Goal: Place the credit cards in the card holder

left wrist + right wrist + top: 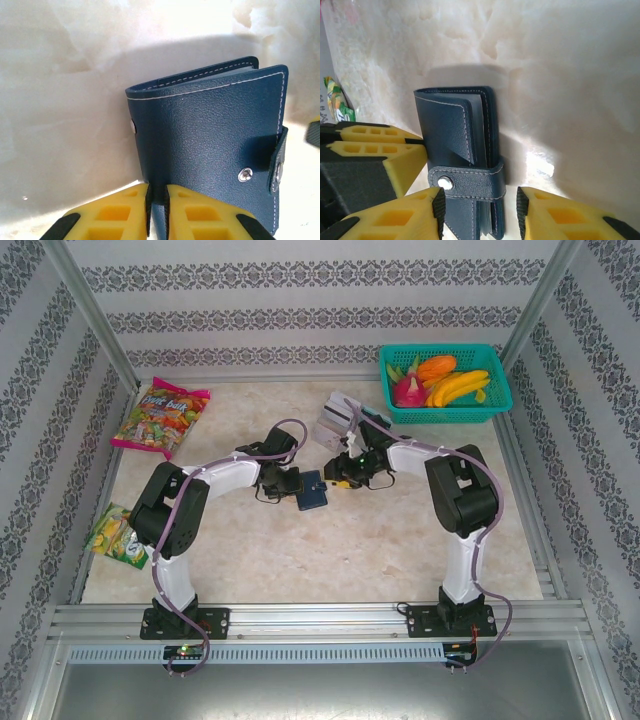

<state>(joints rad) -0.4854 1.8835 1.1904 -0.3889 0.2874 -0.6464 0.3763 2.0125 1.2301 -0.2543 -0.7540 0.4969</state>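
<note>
Left wrist view shows the navy card holder with its lower edge pinched tight between the left gripper's 2 yellow fingers. It is held over the middle of the table. The right gripper is just short of its snap-tab end, jaws half apart, while pale cards lie near the teal basket.

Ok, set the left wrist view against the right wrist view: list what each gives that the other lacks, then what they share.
Left wrist view: the card holder's broad cover face-on, with white stitching, a snap stud and the tab at its right edge.

Right wrist view: the holder edge-on, pale leaves between its covers, the right gripper open just short of the holder, and a green snack packet at the left border.

Both: the holder, the left gripper pinched on its cover, and the pale marbled table.
</note>
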